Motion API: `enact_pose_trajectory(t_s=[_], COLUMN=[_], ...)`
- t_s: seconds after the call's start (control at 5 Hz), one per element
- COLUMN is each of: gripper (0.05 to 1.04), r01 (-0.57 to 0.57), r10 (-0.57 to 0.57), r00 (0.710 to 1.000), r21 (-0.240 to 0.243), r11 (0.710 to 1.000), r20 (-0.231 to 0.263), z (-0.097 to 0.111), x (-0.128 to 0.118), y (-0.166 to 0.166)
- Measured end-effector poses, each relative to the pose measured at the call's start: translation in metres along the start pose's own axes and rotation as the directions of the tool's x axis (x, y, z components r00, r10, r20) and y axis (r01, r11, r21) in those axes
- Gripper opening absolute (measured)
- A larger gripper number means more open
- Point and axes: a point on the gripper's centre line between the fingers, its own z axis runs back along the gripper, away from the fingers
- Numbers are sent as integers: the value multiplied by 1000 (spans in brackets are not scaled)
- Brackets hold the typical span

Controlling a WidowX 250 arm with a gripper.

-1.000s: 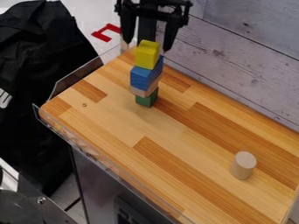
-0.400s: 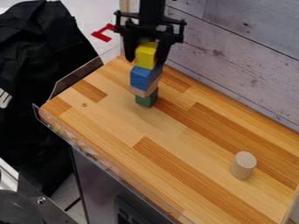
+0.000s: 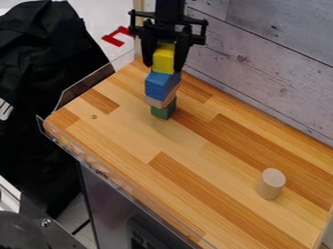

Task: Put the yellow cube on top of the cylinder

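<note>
No text, label, number or sign can be read here.

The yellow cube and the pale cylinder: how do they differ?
The yellow cube has flat sides and sharp edges, while the cylinder is round. The cube is bright yellow; the cylinder is pale, like bare wood. The cube is between the gripper's fingers at the top of a stack; the cylinder stands alone on the tabletop.
</note>
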Motion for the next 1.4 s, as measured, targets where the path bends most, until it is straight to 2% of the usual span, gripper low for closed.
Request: enact_pose_trajectory(t_s=[0.2,0.4,0.8,1.0,1.2,1.4], gripper=[583,583,583,583,583,583], r01=[36,186,373,412,439,480], r10=[-38,-192,-375,-414,-439,-476], r00=[997,969,925,910,898,877], r21=[22,52,37,56,54,65], r11=[999,981,927,909,897,875], r20=[69,153,58,18,-2,-65], z=[21,49,2,-16,-37,-60], x=[-2,-19,-62,-70,-68,-70], y=[-12,-63,-124,-132,-140,-147])
